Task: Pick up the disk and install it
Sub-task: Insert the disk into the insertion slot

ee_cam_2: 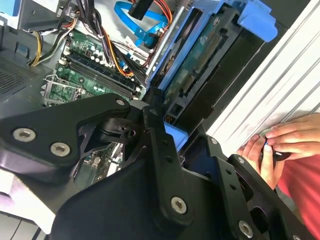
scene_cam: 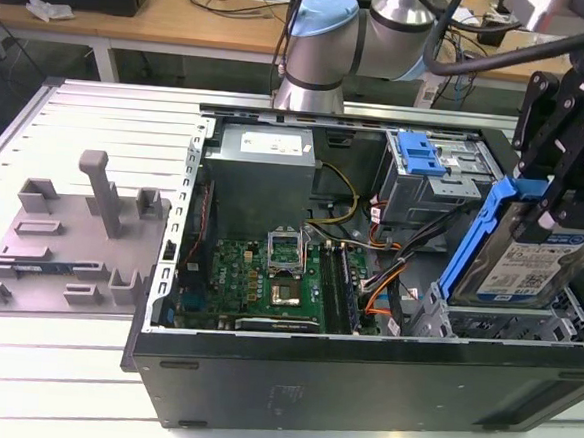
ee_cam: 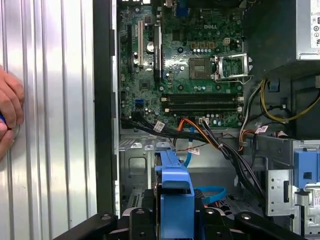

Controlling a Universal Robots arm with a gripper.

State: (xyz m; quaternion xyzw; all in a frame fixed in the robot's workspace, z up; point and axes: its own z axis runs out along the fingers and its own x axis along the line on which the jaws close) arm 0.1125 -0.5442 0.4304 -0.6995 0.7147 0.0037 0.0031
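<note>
Claw (scene_cam: pixel 552 205) clamping disk (scene_cam: pixel 522 263) (tilted, blue-edged), over open drive cage (scene_cam: pixel 572 321)

The disk (scene_cam: pixel 522 263) is a flat, rectangular silver drive with a white-and-blue label on its broad face and bright blue plastic rails along its edges. It hangs directly below the gripper (scene_cam: pixel 552 202), which clamps its upper end, lifted clear. It stands on edge and leans, its lower end angled away from the gripper. In the second wrist view its green circuit-board underside (ee_cam_2: pixel 197 70) shows, and in the first wrist view one blue rail (ee_cam: pixel 174 195) runs out from between the fingers.
</note>
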